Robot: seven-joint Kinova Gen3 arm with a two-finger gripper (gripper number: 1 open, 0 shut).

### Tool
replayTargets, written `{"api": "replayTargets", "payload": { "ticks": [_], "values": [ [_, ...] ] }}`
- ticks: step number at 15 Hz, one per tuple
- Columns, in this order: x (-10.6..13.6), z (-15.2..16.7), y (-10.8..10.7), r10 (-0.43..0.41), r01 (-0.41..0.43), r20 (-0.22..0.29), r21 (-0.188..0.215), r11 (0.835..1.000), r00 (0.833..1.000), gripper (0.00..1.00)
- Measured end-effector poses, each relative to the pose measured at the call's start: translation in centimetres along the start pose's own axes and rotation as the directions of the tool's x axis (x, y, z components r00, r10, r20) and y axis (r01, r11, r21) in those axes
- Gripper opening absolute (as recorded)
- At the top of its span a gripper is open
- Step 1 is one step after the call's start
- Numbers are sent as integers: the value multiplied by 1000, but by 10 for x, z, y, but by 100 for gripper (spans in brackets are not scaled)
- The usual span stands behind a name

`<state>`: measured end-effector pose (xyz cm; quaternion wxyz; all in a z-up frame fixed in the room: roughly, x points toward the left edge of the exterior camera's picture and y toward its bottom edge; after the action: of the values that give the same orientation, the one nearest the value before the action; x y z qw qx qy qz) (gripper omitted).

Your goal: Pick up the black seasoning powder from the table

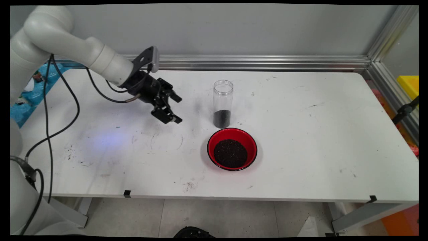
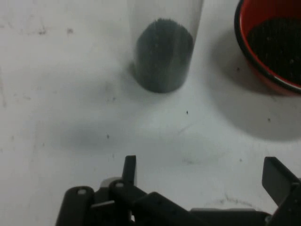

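Main view shows the black two-finger hand (image 1: 177, 108) left of the frame's centre, held above the white counter (image 1: 301, 134) with its fingers spread wide and nothing between them; one fingertip lies higher in the picture, the other lower, and both point toward the right. To the right of the hand, apart from it, a clear cylindrical jar (image 1: 223, 103) stands upright and uncapped, its bottom part filled with dark grains (image 1: 222, 118). Just below the jar in the frame, close to its base but whether touching cannot be told, sits a red bowl (image 1: 249, 140) with a dark rim, holding a mound of the same dark granular stuff (image 1: 230, 153). Black cables (image 1: 63, 100) hang from the arm at the left of the frame. An aluminium rail (image 1: 260, 62) runs along the counter's far edge at the wall. Hand view looks over the two spread fingers at the bottom edge, with the hand (image 2: 202, 172) empty and the bare counter (image 2: 61, 94) ahead of it. The jar (image 2: 164, 61) stands in the upper middle of that picture, its dark fill showing through the clear wall, and the red bowl (image 2: 244, 42) fills the upper right corner, well clear of the fingertips.
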<state>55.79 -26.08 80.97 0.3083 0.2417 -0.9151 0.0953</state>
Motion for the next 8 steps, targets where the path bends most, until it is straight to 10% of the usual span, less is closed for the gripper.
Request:
{"api": "replayTargets", "payload": {
  "ticks": [8],
  "values": [
    [-2,40,-6,31,-28,-90,29,999,995,100]
  ]
}}
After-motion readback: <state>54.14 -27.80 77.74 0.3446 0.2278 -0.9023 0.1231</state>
